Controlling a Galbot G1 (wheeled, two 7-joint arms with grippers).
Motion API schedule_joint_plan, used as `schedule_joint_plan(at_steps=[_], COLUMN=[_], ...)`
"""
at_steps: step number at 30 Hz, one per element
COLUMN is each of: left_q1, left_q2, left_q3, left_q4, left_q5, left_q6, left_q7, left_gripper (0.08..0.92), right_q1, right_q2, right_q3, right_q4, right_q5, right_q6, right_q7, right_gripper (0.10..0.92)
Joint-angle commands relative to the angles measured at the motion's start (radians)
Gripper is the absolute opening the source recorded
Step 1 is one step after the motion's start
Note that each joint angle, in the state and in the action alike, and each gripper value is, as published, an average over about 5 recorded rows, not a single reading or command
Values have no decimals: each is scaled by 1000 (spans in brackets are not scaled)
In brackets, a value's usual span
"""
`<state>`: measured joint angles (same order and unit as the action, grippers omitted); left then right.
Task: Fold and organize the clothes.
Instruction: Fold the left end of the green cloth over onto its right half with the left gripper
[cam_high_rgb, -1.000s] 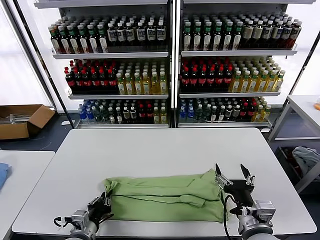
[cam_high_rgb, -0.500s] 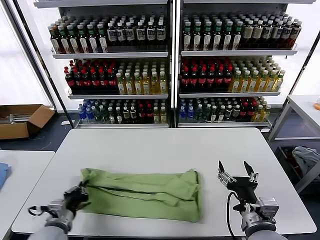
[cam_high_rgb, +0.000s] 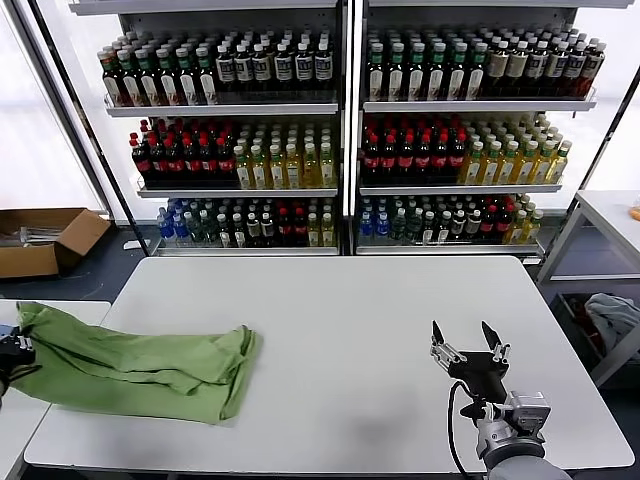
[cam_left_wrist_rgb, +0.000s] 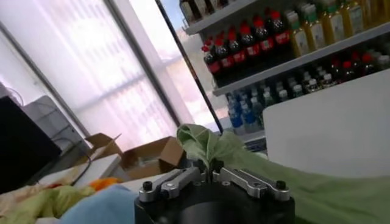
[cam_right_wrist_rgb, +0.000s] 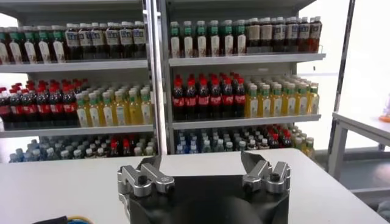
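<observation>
Item: folded light green soft-fabric polo shirt (cam_high_rgb: 135, 362), draped across the white table's (cam_high_rgb: 350, 330) left edge toward the adjoining side table. My left gripper (cam_left_wrist_rgb: 208, 170), clenched on its bunched end. My right gripper (cam_high_rgb: 470, 352), jaws spread, empty, near front right. Step: carrying aside. Next: lower, release flat.

White table, green shirt draped over its left edge

A white table (cam_high_rgb: 340, 340) stands before stocked drink shelves, and a folded light green shirt (cam_high_rgb: 140, 360) lies across its near left corner. The shirt's far end hangs past the table's left edge, bridging the gap toward a second white table (cam_high_rgb: 40, 330) just beside it. A blue cloth (cam_high_rgb: 6, 348) rests on that side table at the frame's left border.
</observation>
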<state>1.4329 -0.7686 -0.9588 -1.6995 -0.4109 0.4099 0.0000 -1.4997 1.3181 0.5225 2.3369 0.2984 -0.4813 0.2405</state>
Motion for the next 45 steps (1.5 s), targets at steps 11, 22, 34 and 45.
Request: schedule_joint_plan(at_steps=[11, 22, 34, 45], left_q1=[-6, -51, -29, -2], left_q2=[-341, -415, -428, -478], left_q3=[417, 559, 559, 577], left_q4=[-494, -437, -353, -352], left_q5=[9, 88, 180, -9], left_q6=[128, 131, 85, 34], left_q7=[-60, -52, 25, 20], left_gripper=[104, 104, 107, 359], right_q1=[-45, -81, -85, -81], right_q2=[31, 48, 48, 41], right_q3=[12, 22, 8, -3], right_q4=[-1, 14, 12, 5], right_q5=[-11, -25, -27, -28], right_q6=[16, 27, 28, 36], right_q7=[5, 5, 4, 3], right_gripper=[823, 823, 823, 823])
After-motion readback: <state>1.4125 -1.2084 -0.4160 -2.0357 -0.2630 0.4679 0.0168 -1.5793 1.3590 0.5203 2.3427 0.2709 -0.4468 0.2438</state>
